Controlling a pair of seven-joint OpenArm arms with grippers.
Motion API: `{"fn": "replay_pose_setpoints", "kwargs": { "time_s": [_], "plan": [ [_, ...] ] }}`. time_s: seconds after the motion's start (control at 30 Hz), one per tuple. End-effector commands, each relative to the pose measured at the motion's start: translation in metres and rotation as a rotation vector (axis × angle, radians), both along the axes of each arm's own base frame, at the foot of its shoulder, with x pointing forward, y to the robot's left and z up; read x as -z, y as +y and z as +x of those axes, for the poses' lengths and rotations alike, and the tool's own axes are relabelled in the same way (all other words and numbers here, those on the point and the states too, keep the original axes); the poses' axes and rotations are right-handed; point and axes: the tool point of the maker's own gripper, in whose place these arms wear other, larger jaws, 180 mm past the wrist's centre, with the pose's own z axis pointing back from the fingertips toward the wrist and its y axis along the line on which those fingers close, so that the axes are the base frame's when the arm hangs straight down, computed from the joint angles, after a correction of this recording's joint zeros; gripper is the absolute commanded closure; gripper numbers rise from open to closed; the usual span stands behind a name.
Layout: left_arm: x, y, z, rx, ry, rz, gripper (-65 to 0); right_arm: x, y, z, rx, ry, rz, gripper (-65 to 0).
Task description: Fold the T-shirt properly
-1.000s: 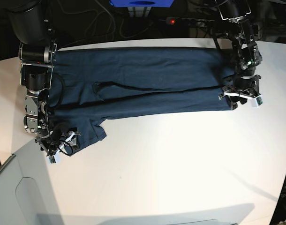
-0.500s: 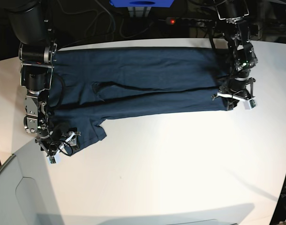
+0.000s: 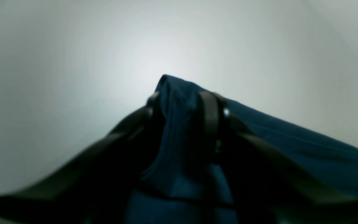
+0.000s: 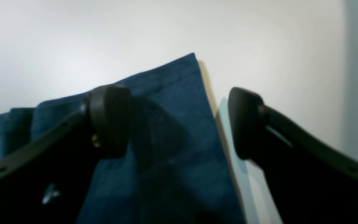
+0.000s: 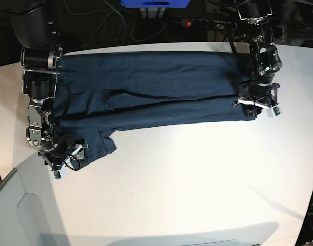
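Note:
The dark navy T-shirt (image 5: 156, 87) lies as a long band across the white table, with one flap hanging toward the front at its left end. At the band's right end, my left gripper (image 5: 255, 105) is partly open around the cloth. In the left wrist view, a bunched ridge of T-shirt (image 3: 291, 140) lies between the left gripper's parted fingers. My right gripper (image 5: 69, 158) stands open at the flap's front corner. In the right wrist view, one finger of the right gripper (image 4: 179, 121) rests over the T-shirt (image 4: 172, 102) and the other is beside its edge.
The white table (image 5: 197, 179) stretches in front of the shirt. A light grey panel (image 5: 23, 215) borders its lower left corner. Behind the far edge are dark cables, a blue object (image 5: 155, 3) and a small red light (image 5: 188, 23).
My left gripper has shifted a little leftward onto the shirt's right end and is partly open around the cloth. The right arm and the flap have not moved.

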Motion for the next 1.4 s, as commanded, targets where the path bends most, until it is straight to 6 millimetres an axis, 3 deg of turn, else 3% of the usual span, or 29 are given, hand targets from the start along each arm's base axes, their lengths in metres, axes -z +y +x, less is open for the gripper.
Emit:
{"fn": "replay_pose_setpoints", "kwargs": {
  "time_s": [0.0,0.43,1.03,1.13,1.3,1.37],
  "plan": [
    [-0.015,0.005,0.009,-0.001,-0.052,0.018,-19.7,-0.019,-0.004,0.013,-0.005,-0.043,-0.003,-46.4],
    [-0.032,0.001,0.010,0.014,-0.090,0.035,-19.8,-0.019,-0.004,0.013,-0.005,-0.043,-0.003,-46.4],
    [-0.029,-0.001,0.010,0.018,-0.083,0.032,-19.6,-0.018,-0.004,0.013,-0.005,-0.041,-0.003,-46.4],
    [-0.024,0.000,0.009,0.014,-0.071,0.027,-15.0,-0.018,-0.004,0.013,-0.005,-0.041,-0.003,-46.4],
    [-0.014,0.001,0.005,0.007,-0.046,0.017,-0.4,-0.019,-0.004,0.013,-0.005,-0.043,-0.003,-46.4],
    [-0.014,0.001,0.005,0.007,-0.046,0.017,0.0,-0.019,-0.004,0.013,-0.005,-0.043,-0.003,-46.4]
  ]
}}
